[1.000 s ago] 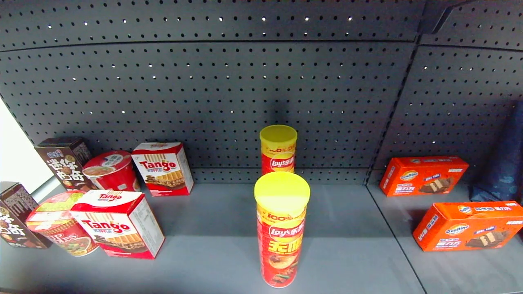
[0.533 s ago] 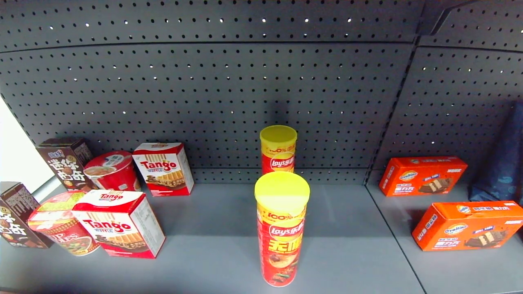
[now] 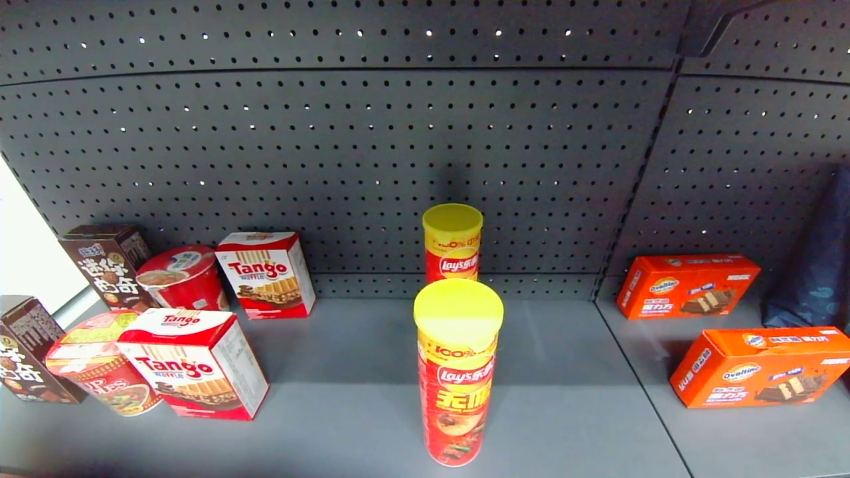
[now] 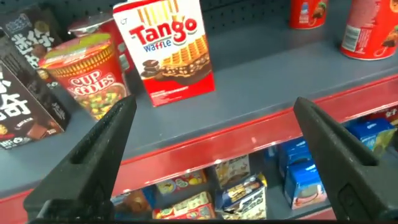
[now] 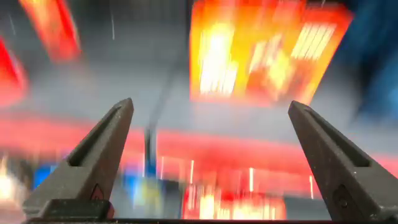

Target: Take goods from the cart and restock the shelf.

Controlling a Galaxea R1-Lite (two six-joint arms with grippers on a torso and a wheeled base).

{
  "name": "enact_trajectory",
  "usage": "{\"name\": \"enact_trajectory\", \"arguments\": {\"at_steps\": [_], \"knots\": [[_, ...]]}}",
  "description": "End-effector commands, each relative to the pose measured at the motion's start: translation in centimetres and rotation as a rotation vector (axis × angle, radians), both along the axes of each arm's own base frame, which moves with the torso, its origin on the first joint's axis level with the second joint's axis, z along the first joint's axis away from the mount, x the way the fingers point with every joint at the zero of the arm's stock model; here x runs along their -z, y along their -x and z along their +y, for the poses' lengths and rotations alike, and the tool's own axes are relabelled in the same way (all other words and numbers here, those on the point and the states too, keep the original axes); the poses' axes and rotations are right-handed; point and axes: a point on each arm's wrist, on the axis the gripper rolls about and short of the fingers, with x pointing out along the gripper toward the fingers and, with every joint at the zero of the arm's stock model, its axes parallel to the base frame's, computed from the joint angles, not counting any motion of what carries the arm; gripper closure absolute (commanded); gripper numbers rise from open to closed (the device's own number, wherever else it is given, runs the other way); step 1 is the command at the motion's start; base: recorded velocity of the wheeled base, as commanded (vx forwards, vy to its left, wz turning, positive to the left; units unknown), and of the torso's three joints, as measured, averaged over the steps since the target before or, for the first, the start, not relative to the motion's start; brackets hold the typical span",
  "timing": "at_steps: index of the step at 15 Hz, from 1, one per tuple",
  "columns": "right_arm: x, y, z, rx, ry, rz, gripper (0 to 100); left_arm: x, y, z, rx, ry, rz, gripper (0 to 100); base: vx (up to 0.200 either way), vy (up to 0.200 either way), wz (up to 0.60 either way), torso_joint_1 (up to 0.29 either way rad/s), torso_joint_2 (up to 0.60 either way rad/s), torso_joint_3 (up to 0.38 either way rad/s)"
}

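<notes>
Two red chip cans with yellow lids stand upright mid-shelf, one near the front (image 3: 457, 372) and one by the back panel (image 3: 452, 243). My left gripper (image 4: 214, 102) is open and holds nothing. It hangs in front of the shelf's red front edge (image 4: 249, 140), facing a Tango wafer box (image 4: 171, 50) and a cup of noodles (image 4: 84, 74). My right gripper (image 5: 210, 104) is open and empty too, in front of the shelf edge (image 5: 217, 149) and facing an orange box (image 5: 261, 50).
The left of the shelf (image 3: 345, 398) holds two Tango boxes (image 3: 192, 362), cup noodles (image 3: 99, 372) and brown boxes (image 3: 106, 262). Two orange boxes (image 3: 760, 365) and a dark blue bag (image 3: 820, 265) lie in the right bay. Bare shelf floor flanks the cans. A lower shelf carries small packs (image 4: 298, 180).
The head view has shifted very slightly. The goods on the shelf stand as before.
</notes>
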Motion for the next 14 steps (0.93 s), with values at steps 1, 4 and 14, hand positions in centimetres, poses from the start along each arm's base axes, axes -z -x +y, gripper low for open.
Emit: {"name": "enact_trajectory", "arguments": {"at_steps": [1, 4, 14], "knots": [[0.13, -0.07, 0.03, -0.01, -0.004, 0.011, 0, 0.03, 0.0, -0.02, 0.009, 0.001, 0.0, 0, 0.0, 0.0, 0.0, 0.0, 0.0, 0.0], [0.11, -0.07, 0.03, -0.008, -0.01, 0.011, 0, 0.03, 0.0, -0.02, 0.01, 0.004, 0.001, 0, 0.0, 0.0, 0.0, 0.0, 0.0, 0.0], [0.27, 0.64, 0.26, 0.141, -0.018, -0.082, 0, 0.02, 0.02, -0.03, 0.012, 0.007, 0.003, 0, 0.0, 0.0, 0.0, 0.0, 0.0, 0.0]]}}
